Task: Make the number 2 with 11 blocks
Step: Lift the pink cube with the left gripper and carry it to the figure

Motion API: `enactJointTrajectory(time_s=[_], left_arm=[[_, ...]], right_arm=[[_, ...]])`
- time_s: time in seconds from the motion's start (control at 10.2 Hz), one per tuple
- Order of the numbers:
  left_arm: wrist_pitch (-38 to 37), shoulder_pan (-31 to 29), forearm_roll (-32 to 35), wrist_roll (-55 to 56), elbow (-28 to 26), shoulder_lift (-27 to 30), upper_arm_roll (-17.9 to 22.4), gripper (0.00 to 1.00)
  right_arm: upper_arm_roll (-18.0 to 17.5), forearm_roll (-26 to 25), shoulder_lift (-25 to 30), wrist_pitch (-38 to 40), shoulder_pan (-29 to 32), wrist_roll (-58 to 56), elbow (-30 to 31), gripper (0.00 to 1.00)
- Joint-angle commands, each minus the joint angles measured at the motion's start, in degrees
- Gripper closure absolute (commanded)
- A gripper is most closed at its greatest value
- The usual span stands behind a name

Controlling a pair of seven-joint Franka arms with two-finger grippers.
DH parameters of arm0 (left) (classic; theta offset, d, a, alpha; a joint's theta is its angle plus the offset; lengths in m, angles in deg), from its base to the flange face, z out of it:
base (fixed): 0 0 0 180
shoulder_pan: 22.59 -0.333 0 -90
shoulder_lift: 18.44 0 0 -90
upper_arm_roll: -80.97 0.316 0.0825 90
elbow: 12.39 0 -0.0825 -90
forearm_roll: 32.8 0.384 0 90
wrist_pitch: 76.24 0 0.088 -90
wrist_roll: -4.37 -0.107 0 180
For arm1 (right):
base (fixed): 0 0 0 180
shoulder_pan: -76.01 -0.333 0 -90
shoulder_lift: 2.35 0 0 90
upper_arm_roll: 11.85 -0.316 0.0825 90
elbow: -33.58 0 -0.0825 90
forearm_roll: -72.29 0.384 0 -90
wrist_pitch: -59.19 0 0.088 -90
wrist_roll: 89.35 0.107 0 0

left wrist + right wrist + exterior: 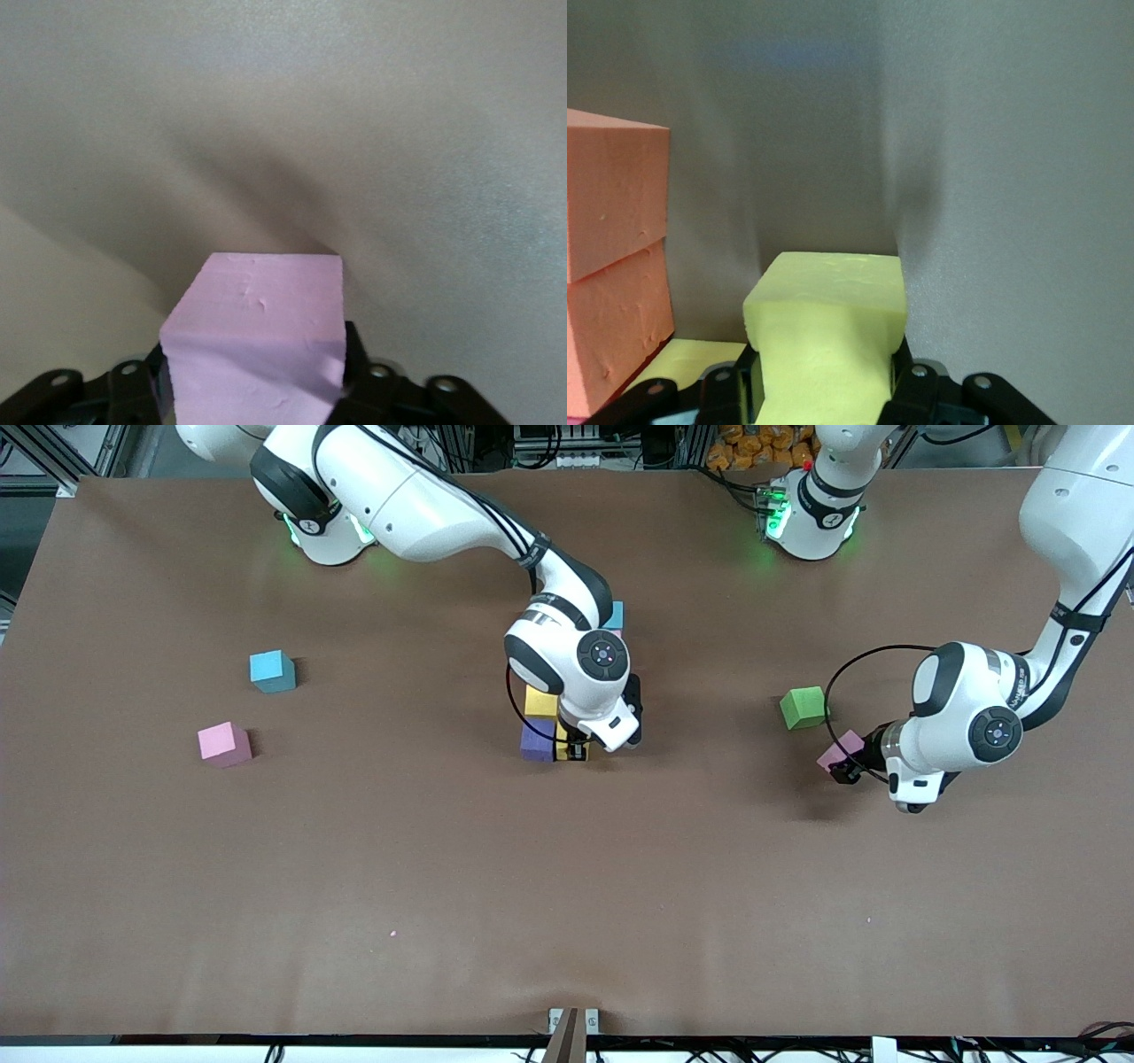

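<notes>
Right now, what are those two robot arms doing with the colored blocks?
They are building a number 2 from blocks. The right gripper holds a yellow block at the pile of blocks mid-table. The left gripper clasps a pink block beside the green cube. A blue block and another pink block wait.
</notes>
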Motion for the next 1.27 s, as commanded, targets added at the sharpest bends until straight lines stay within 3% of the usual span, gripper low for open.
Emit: enactJointTrajectory(time_s=[0.0,0.2,0.29,0.39,0.78,1.17], left_arm=[[0.43,-0.21,1.64,1.02,0.64,-0.36,-0.38,0.51],[0.17,-0.03,1.64,1.1,1.78,-0.1,-0.56,0.63],[-0.09,0.15,1.64,1.19,2.48,0.16,-0.56,0.65],[-0.88,0.32,1.47,1.37,2.92,0.42,-0.73,0.68],[-2.91,2.51,0.59,14.24,5.29,0.51,-4.86,0.68],[-6.42,12.6,-2.82,32.45,10.04,0.43,-5.13,0.68]], right_arm=[[-0.43,-0.11,-1.19,0.01,0.5,-0.51,-1.46,0.69],[-0.43,-0.11,-1.19,0.01,0.58,-0.69,-1.37,0.67],[-0.43,-0.11,-1.19,0.01,0.67,-0.6,-1.37,0.51],[-0.43,-0.11,-1.11,0.01,0.67,-0.34,-1.37,0.03],[-0.87,0.33,0.12,0.71,0.59,-0.08,-1.45,0.0],[-1.4,3.93,2.32,5.08,0.58,-0.34,-1.89,0.0]])
